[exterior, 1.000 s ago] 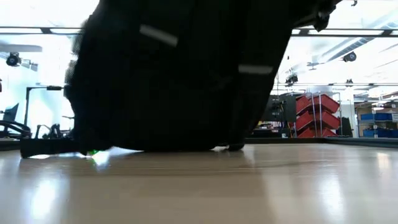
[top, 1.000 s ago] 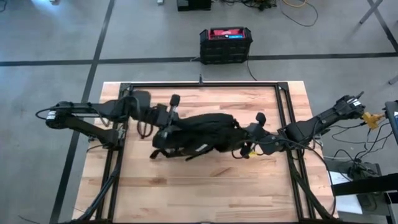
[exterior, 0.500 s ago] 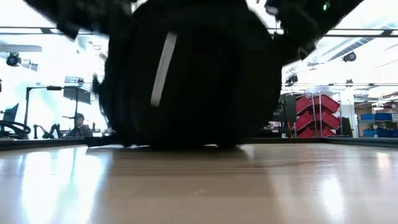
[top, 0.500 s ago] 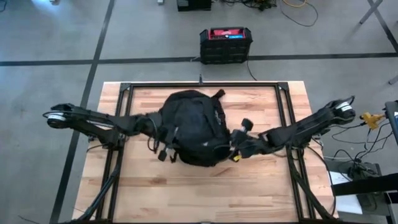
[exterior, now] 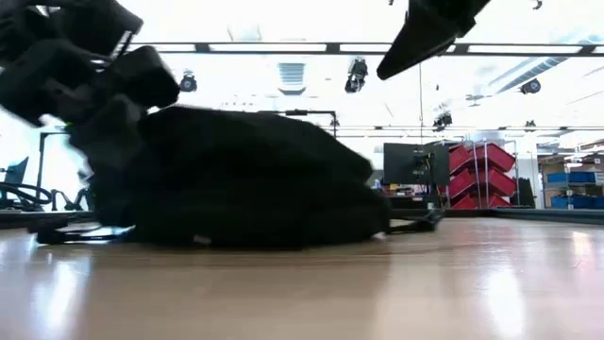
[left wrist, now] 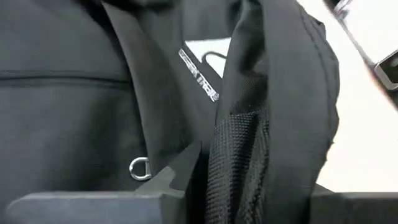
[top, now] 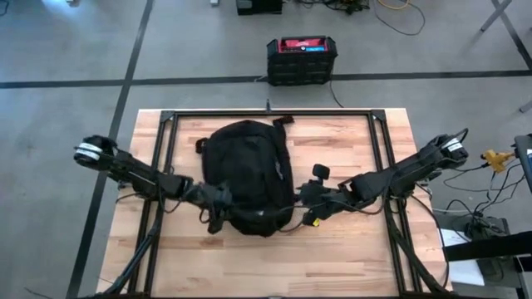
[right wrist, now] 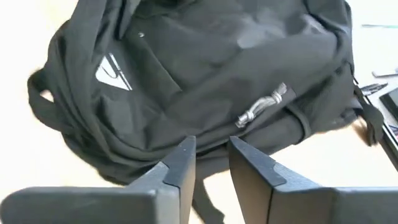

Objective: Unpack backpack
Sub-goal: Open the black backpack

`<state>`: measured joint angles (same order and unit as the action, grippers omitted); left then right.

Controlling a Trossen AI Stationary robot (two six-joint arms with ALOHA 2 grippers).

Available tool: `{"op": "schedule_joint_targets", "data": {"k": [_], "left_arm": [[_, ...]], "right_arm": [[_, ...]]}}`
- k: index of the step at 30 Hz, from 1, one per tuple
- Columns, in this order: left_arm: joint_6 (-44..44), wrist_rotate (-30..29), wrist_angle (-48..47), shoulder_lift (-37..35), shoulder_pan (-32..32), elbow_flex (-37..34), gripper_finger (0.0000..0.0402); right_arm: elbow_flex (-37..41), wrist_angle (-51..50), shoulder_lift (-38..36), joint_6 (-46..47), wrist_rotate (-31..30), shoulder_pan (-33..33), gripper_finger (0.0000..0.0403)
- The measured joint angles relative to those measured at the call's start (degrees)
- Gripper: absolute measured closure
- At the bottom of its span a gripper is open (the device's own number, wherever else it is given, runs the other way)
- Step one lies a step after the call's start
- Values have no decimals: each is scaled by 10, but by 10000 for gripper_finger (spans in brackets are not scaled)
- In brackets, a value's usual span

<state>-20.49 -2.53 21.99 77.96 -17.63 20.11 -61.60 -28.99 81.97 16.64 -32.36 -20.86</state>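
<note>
The backpack (top: 247,176) lies flat in the middle of the surface (top: 332,257), its pale logo (right wrist: 111,69) facing up. The left gripper (left wrist: 202,163) sits at its left near corner, apparently clamped on a fold of black fabric and webbing strap (left wrist: 239,155). The right gripper (right wrist: 210,163) hangs just beside the bag's right near edge, fingers narrowly apart and holding nothing.

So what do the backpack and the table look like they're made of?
Backpack: soft black woven fabric, probably nylon, matte; it sags and creases, with webbing straps and a metal-looking zip pull.
Table: pale wood planks, grain visible, with a smooth sheen.
</note>
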Motion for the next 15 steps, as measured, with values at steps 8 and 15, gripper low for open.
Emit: {"op": "schedule_joint_targets", "data": {"k": [8,15], "left_arm": [[-46,-14,-31,-4,-54,29,256],[69,-69,-25,-1,-55,110,240]], "right_arm": [[46,69,8,-13,-1,2,278],[86,267,8,-90,54,3,257]]}}
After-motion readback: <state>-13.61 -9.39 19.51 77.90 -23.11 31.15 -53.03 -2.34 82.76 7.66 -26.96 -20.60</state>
